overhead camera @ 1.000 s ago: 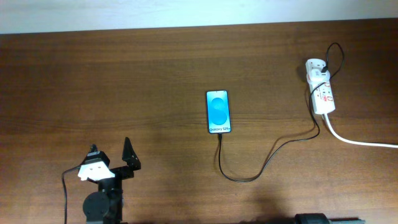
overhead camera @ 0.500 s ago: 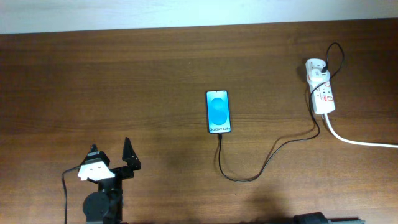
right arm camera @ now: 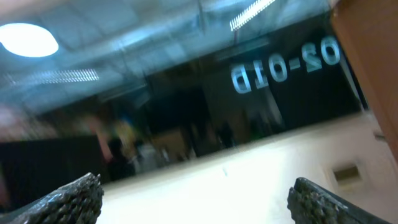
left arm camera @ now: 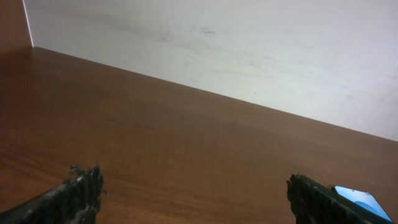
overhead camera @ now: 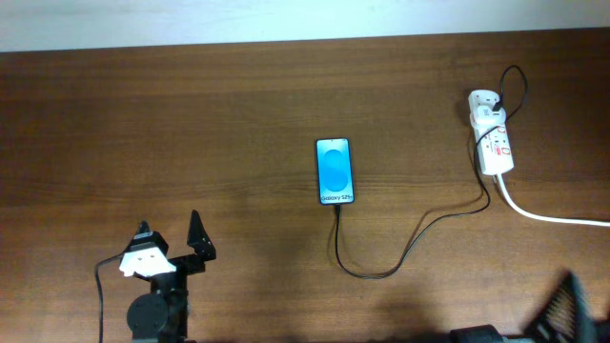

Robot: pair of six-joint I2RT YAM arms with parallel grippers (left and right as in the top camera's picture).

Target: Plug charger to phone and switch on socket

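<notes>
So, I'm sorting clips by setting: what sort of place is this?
Likely an office or lab room: a wooden table against a plain white wall, plus ceiling lights and reversed lettering on dark glass in the right wrist view.

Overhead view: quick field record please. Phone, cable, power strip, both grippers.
phone: slim black-edged smartphone with blue screen, flat, centre of view
charger: thin black cable, one end at phone's near edge, seating not confirmable; runs to strip
socket: white power strip with red markings, right side of view; switch state too small to tell
left gripper: open, empty
right gripper: open, empty
</notes>
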